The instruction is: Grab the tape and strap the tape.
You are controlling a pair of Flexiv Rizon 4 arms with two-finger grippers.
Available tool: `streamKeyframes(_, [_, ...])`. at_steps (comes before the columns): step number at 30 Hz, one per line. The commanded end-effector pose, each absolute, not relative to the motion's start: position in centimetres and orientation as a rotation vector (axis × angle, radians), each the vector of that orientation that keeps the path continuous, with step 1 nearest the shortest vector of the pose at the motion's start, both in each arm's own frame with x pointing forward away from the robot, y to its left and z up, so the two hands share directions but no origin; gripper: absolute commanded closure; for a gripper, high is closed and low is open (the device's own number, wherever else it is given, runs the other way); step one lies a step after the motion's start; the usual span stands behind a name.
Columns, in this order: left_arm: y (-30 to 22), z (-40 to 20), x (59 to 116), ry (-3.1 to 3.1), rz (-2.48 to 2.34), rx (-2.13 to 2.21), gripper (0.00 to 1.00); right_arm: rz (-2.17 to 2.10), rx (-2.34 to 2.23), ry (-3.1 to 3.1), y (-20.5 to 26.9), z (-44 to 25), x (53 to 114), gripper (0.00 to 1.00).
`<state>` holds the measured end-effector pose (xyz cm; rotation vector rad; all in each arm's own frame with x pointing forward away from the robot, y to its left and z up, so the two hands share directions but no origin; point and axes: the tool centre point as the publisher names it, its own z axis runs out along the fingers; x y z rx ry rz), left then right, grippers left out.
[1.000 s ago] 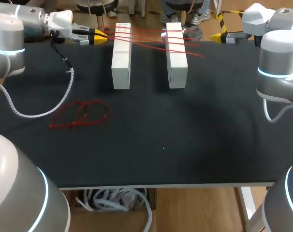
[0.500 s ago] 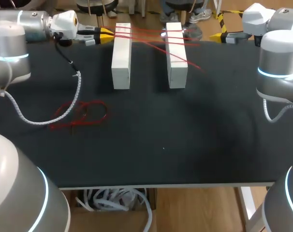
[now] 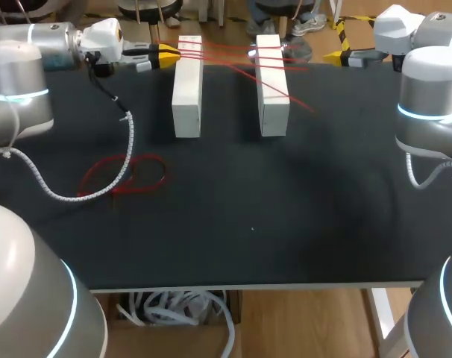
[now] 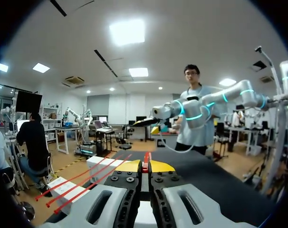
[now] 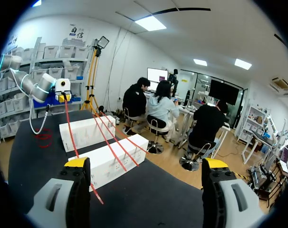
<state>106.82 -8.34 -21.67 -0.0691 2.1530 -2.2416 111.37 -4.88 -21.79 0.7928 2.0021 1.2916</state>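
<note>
Two white blocks (image 3: 187, 89) (image 3: 272, 89) stand side by side at the table's far edge, with several red straps (image 3: 227, 49) laid across their far ends. My left gripper (image 3: 166, 52) sits just left of the left block, shut on the end of one red strap (image 3: 286, 95) that runs slantwise over both blocks. In the left wrist view the strap's red end (image 4: 145, 158) shows pinched between the yellow tips of that gripper (image 4: 144, 166). My right gripper (image 3: 334, 56) (image 5: 146, 164) hangs open at the far right, apart from the blocks (image 5: 115, 159).
A looped red strap (image 3: 133, 175) lies on the black table (image 3: 286, 224) at the left. My left arm's white coiled cable (image 3: 99, 186) drapes over the table and across that loop. In the right wrist view the loop (image 5: 43, 137) lies beyond the blocks.
My left gripper has moved right, up to the left block, with the strap end in it. The held strap's free end has shifted and the coiled cable has swung right. The right arm is still.
</note>
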Motion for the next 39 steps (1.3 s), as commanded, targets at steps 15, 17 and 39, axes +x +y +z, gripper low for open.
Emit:
streamKeyframes(15, [-9.4,-18.6,107.1,2.072,-2.335,0.222,1.0,1.293,0.792,2.005,-4.9,-21.8,111.4,0.0])
streamKeyframes(17, [-9.7,-17.8,107.1,2.057,-2.36,0.248,1.0,1.293,0.792,2.005,-4.9,-21.8,111.4,0.0])
streamKeyframes(39, [-12.7,-13.1,105.3,1.923,-2.474,0.051,1.0,1.293,0.792,2.005,-4.9,-21.8,111.4,0.0])
